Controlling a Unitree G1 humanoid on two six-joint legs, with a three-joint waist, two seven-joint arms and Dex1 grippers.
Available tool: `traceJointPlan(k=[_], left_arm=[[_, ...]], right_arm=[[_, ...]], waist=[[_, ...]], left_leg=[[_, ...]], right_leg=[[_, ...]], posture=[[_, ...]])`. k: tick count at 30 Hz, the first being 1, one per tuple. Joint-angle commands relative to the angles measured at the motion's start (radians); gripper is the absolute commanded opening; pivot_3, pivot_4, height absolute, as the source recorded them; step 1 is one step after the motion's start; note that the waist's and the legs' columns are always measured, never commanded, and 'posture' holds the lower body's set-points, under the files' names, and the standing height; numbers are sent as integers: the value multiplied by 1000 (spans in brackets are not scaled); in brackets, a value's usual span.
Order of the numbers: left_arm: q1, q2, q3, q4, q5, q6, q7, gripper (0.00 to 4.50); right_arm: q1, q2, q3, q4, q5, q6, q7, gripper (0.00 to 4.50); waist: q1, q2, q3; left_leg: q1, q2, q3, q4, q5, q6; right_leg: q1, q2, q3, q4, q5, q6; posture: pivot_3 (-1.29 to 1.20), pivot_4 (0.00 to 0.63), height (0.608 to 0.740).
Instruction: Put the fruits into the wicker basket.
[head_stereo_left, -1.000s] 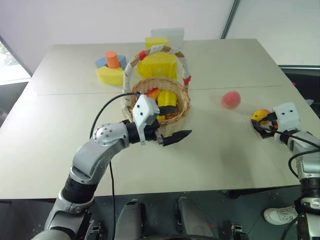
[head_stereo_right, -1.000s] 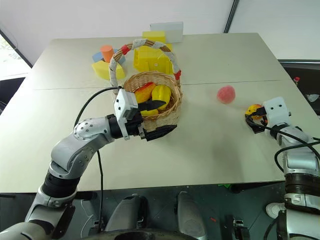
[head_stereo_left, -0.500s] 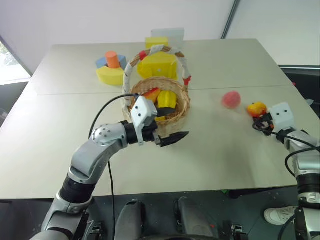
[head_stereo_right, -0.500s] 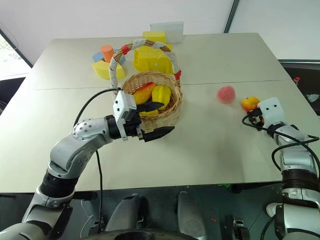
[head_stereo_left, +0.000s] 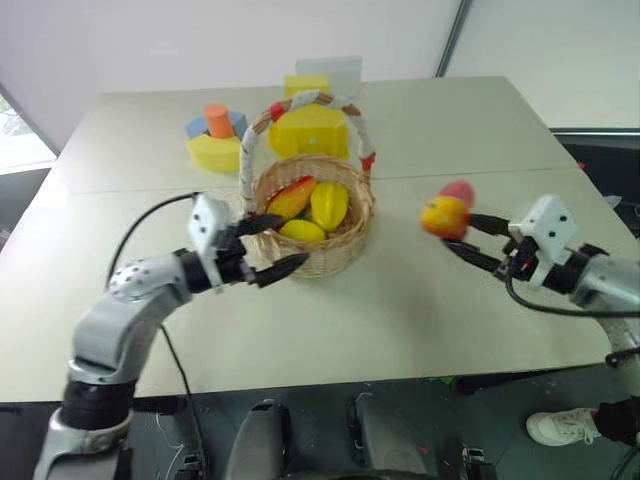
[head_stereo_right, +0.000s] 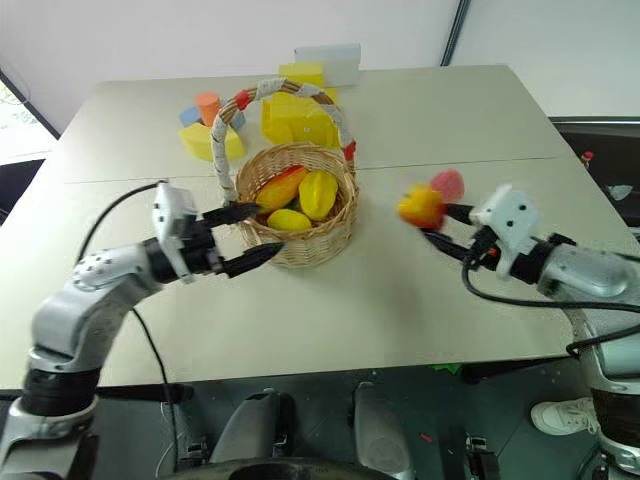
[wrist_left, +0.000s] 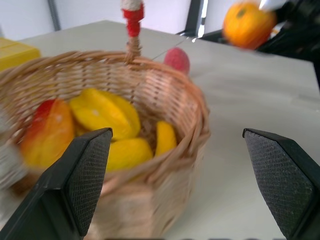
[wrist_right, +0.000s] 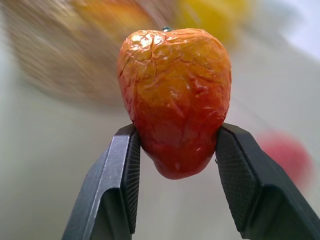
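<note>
The wicker basket (head_stereo_left: 352, 243) stands mid-table and holds an orange-red mango (head_stereo_left: 291, 198), a ribbed yellow fruit (head_stereo_left: 330, 203) and a lemon (head_stereo_left: 302, 231). My right gripper (head_stereo_left: 452, 229) is shut on another orange-red mango (wrist_right: 175, 100). It holds that mango in the air to the right of the basket. A pink peach (head_stereo_left: 460, 189) lies on the table just behind the held mango. My left gripper (head_stereo_right: 268, 230) is open at the basket's left side. Its two fingers (wrist_left: 90, 175) point along the basket wall with nothing between them.
Behind the basket stand a big yellow foam block (head_stereo_left: 312, 130) and a white box (head_stereo_left: 335, 72). A yellow, blue and orange block set (head_stereo_left: 218, 135) sits at the back left. A seam crosses the table (head_stereo_left: 78, 311) at mid-depth.
My right gripper closed on the mango, lifted it off the table and carried it left toward the basket. My left arm drew back to the left, still open.
</note>
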Motion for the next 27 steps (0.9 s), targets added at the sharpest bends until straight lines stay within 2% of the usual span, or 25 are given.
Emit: traceJointPlan(k=[1, 6, 8, 11, 14, 16, 19, 22, 25, 27], left_arm=[[1, 19, 27, -22, -7, -26, -9, 4500], [12, 17, 40, -47, -25, -23, 6, 4500], [21, 11, 36, -66, -26, -21, 19, 4500], [33, 2, 28, -94, -30, -15, 39, 4500], [40, -13, 19, -113, -30, -12, 59, 4500], [35, -24, 7, -116, -29, -11, 70, 4500], [20, -44, -15, -123, -35, -5, 82, 4500], [7, -56, -30, -120, -38, -4, 83, 4500], [-10, -63, -49, -103, -38, -10, 81, 4500], [-25, -71, -66, -91, -35, -13, 77, 4500]], right_arm=[[-137, 73, 132, -28, -8, 69, -57, 2194], [-371, 228, 347, 106, -190, 97, -161, 2194], [-435, 286, 389, 188, -256, 104, -211, 2194], [-458, 315, 409, 230, -286, 89, -198, 2194], [-451, 315, 399, 205, -286, 71, -176, 3040], [-418, 279, 368, 154, -272, 35, -133, 4023], [-339, 213, 253, 56, -173, 32, -48, 4023], [-257, 167, 90, 22, -43, 117, -30, 4023], [-184, 128, 11, 127, -111, 95, -82, 4023], [-174, 134, 9, 249, -187, 52, -145, 4023]], waist=[[4, -2, 0], [5, -2, 0], [5, -2, 0], [11, -2, 0], [9, -2, 0], [7, -2, 0], [11, -2, 0], [8, -2, 0], [5, -2, 0], [1, -2, 0]], left_leg=[[0, 0, 0, 0, 0, 0], [-8, -1, 0, 0, 0, 0], [-9, -1, 0, 0, 0, 0], [-10, -2, 0, 0, 0, 0], [-11, -3, 0, 0, 0, 0], [-11, -3, 0, 0, 0, 0], [-11, -3, -1, 0, 0, 0], [-10, -3, -1, 0, 0, 1], [-8, -2, -1, 0, 0, 1], [-7, -2, 0, 0, 0, 1]], right_leg=[[0, 0, 0, -1, 0, -1], [-7, -3, 0, 0, 0, 0], [-9, -3, 0, 0, 0, 0], [-9, -4, -1, -1, 0, 0], [-9, -5, -1, -1, 0, 0], [-9, -5, -1, -1, 0, 0], [-9, -5, -1, -1, 0, 0], [-8, -5, -1, -2, 0, 0], [-6, -5, -1, -2, 0, 0], [-5, -4, -1, -1, 0, 0]], posture=[[0, 150, 740], [0, 150, 740], [0, 150, 740], [0, 150, 740], [0, 150, 740], [0, 150, 740], [0, 150, 740], [0, 150, 740], [0, 150, 740], [0, 150, 740]])
